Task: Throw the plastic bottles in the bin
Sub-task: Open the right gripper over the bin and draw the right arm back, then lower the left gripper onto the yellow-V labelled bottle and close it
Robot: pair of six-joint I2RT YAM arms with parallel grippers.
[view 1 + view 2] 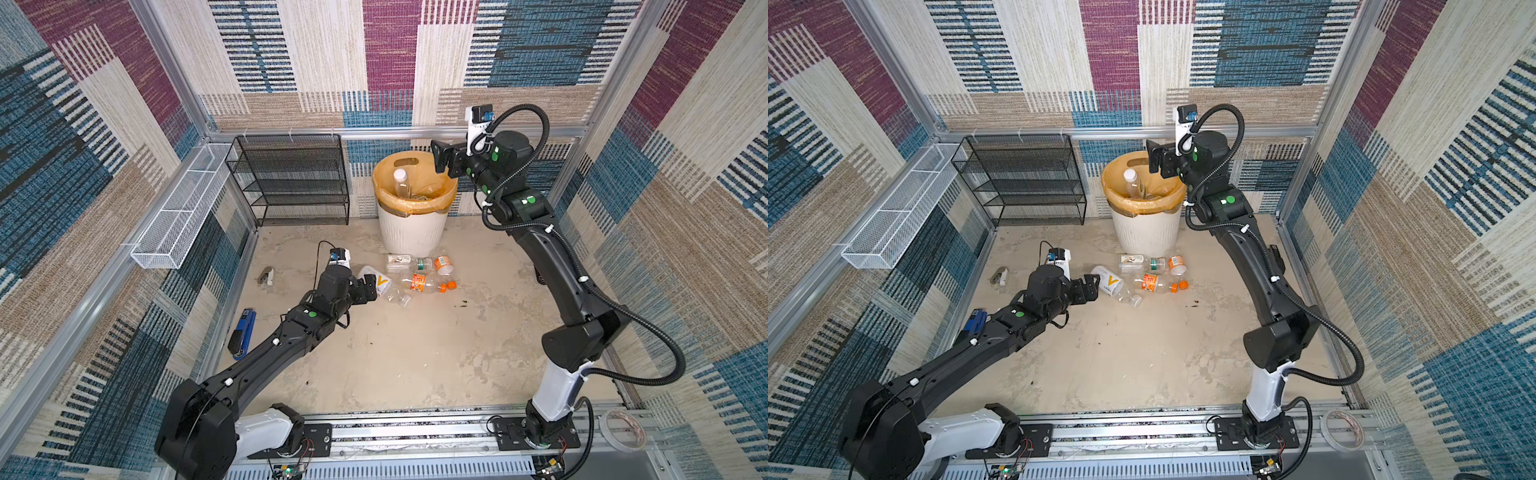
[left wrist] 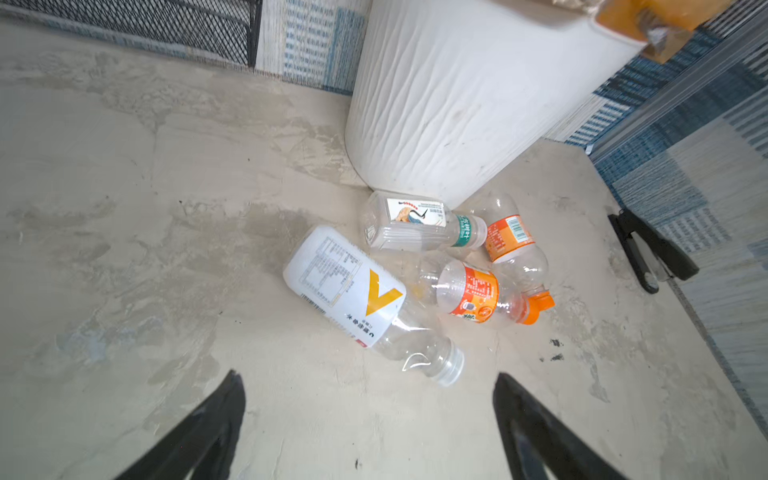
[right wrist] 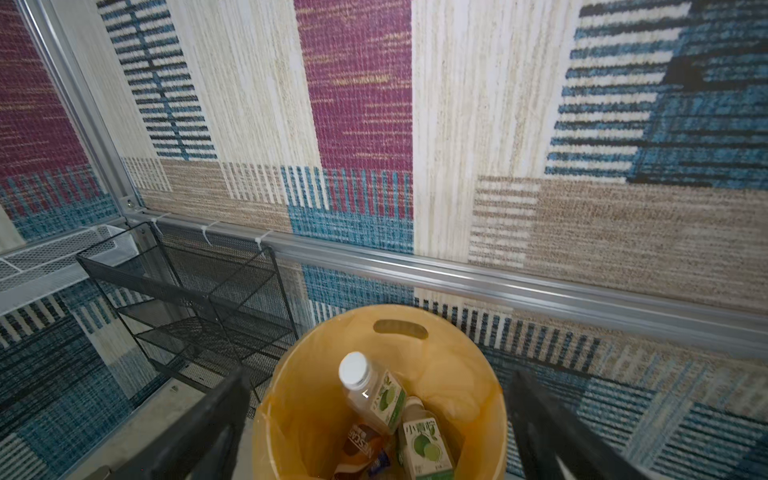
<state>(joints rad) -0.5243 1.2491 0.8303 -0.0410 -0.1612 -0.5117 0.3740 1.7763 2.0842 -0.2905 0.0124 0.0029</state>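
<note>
The bin [image 1: 411,232] [image 1: 1146,232] stands at the back wall, white and ribbed, with an orange bag lining. Inside it lie a white-capped lime-label bottle [image 3: 374,395] [image 1: 401,183], a second lime bottle [image 3: 424,444] and a brown Nescafe bottle [image 3: 361,444]. My right gripper [image 1: 440,160] [image 3: 382,376] hangs open and empty over the rim. On the floor before the bin lie several plastic bottles: a V-label one [image 1: 380,284] [image 2: 345,291], a bird-label one [image 2: 415,220], an orange-label one [image 2: 509,237] and an orange-capped one [image 2: 478,295]. My left gripper [image 1: 365,291] [image 2: 370,386] is open, just short of the V-label bottle.
A black mesh rack [image 1: 291,178] stands left of the bin and a white wire tray [image 1: 178,216] hangs on the left wall. A blue stapler [image 1: 243,332] and a small stapler [image 1: 266,276] lie at the left. A black stapler [image 2: 648,253] lies by the right wall.
</note>
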